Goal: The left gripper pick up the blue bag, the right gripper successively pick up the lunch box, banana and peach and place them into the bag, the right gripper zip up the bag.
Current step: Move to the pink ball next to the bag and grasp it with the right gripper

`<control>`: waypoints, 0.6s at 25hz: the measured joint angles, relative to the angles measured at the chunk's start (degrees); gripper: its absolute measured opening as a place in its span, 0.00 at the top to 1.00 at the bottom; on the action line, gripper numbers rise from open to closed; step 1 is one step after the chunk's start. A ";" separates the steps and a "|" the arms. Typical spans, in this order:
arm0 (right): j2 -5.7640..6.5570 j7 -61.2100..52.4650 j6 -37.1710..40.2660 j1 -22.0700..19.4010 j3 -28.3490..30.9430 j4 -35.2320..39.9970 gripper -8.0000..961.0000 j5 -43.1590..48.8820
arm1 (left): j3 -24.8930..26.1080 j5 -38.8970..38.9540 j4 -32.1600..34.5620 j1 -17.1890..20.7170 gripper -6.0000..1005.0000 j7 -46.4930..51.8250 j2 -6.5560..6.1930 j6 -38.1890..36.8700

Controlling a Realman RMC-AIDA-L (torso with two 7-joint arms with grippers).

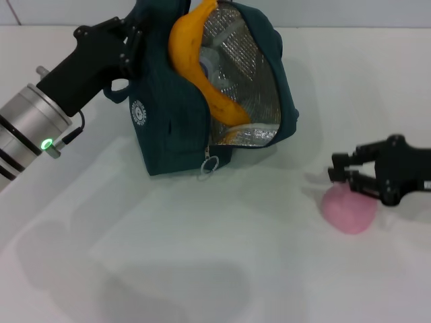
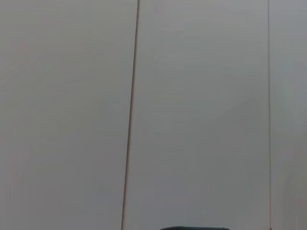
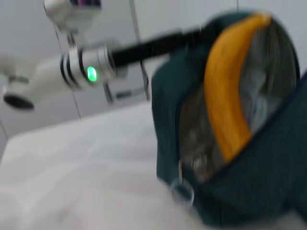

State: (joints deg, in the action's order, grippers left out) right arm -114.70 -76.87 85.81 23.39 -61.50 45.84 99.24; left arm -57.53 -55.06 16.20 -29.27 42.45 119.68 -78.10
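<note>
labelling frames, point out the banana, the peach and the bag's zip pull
banana (image 1: 195, 60): head view, middle of its curved body
peach (image 1: 348, 210): head view, centre of its pink surface
zip pull (image 1: 211, 165): head view, the ring

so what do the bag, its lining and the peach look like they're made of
The bag looks like woven fabric, matte dark teal: it sags and folds softly. Its lining looks like metallic foil, silver with a quilted grid that glints. The peach has a smooth, matte, even pink surface; whether it is real fruit or a plastic or foam model cannot be told.
</note>
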 joint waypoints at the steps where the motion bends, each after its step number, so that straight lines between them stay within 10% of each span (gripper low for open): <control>1: -0.06 0.04 0.14 0.04 0.29 0.04 0.77 -1.18 | -0.01 -0.03 0.01 0.06 0.96 0.00 0.02 -0.05; 15: -0.59 -0.65 1.57 7.29 -0.17 -2.11 0.79 -13.32 | -0.14 -0.18 0.01 0.34 0.96 -1.14 0.11 -0.23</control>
State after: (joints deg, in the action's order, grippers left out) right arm -115.30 -77.51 87.39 30.67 -61.68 43.74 85.92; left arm -57.66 -55.24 16.20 -28.93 41.31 119.78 -78.33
